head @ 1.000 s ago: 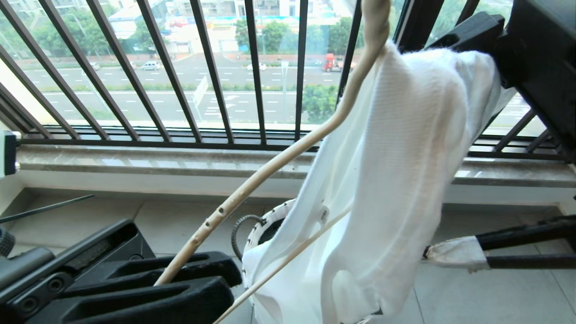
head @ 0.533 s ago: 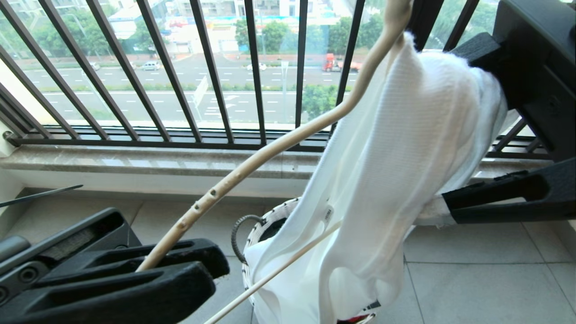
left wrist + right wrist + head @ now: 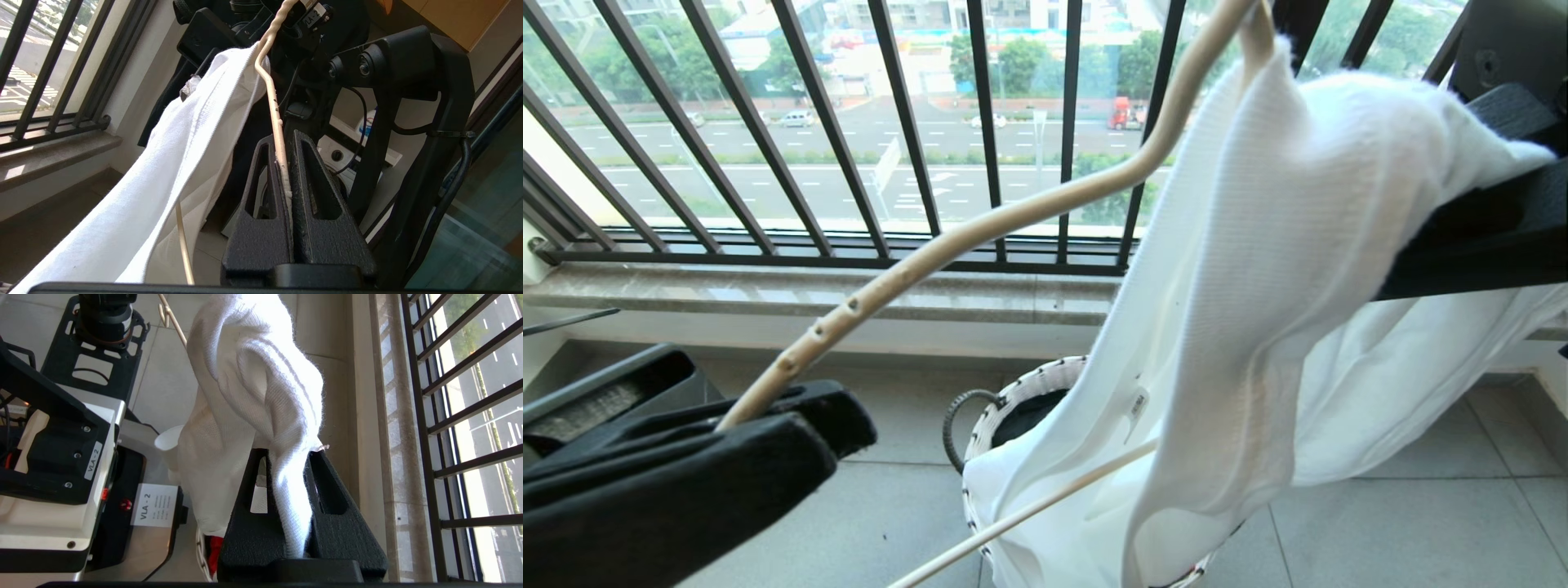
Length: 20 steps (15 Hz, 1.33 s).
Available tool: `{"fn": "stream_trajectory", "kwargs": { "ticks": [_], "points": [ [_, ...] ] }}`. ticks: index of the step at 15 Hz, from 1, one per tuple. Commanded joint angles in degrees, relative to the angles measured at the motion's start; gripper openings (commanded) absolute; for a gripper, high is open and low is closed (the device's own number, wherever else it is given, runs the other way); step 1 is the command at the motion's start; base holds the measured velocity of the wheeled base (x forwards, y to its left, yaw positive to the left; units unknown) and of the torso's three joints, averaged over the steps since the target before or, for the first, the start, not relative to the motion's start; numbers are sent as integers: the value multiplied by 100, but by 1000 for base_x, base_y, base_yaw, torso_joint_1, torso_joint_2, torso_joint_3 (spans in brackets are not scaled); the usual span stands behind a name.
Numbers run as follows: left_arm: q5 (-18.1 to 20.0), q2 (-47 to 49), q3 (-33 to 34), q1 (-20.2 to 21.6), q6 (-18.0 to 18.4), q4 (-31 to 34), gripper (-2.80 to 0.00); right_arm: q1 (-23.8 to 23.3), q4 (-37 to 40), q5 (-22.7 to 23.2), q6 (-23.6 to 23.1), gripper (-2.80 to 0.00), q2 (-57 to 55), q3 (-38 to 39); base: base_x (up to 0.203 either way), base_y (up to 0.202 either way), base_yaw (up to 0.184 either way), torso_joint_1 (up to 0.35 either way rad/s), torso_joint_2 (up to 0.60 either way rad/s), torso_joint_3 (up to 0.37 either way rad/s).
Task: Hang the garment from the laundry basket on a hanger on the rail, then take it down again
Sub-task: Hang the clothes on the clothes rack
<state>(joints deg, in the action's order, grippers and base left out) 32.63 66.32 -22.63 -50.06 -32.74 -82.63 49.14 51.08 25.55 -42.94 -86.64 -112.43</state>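
A: What was the left gripper (image 3: 288,179) doing?
B: Its two black fingers were pressed together on one end of the cream wire hanger (image 3: 980,229), low on the robot's left. The wire ran up from there, bent, and climbed toward the top of the head view.

A: And the right gripper (image 3: 288,498)?
B: It was clamped on a bunched fold of the white T-shirt (image 3: 1258,269), up on the right. The cloth came out between its fingers and spread over the hanger's other shoulder.

A: Where did the rest of the shirt go?
B: It hung down from the hanger, its lower part falling over the white woven basket (image 3: 1013,400) on the tiled floor (image 3: 1405,531). Behind everything stood the black window bars (image 3: 898,122).
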Motion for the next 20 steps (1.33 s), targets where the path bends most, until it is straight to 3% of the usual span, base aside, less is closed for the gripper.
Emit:
{"fn": "stream_trajectory", "kwargs": {
  "ticks": [1,5,9,13,17,20],
  "points": [
    [6,-76,-19,32,138,-31,-280,-19,-28,-15,-4,-280,156,-15,0,0,0,0,0,0],
    [6,-2,-55,101,205,407,-280,-19,25,-43,13,-280,272,3,0,0,0,0,0,0],
    [-2,168,-142,129,723,650,-280,-36,92,-41,17,-280,314,114,0,0,0,0,0,0],
    [-25,-298,-513,579,824,1117,-280,-219,96,-50,22,-280,312,318,0,0,0,0,0,0],
    [-263,-836,-1160,669,1047,2796,-280,-575,88,-50,196,-280,205,364,0,0,0,0,0,0],
    [-540,-1172,-1692,688,1076,4034,-280,-590,70,-79,242,-280,37,338,0,0,0,0,0,0]
  ]
}}
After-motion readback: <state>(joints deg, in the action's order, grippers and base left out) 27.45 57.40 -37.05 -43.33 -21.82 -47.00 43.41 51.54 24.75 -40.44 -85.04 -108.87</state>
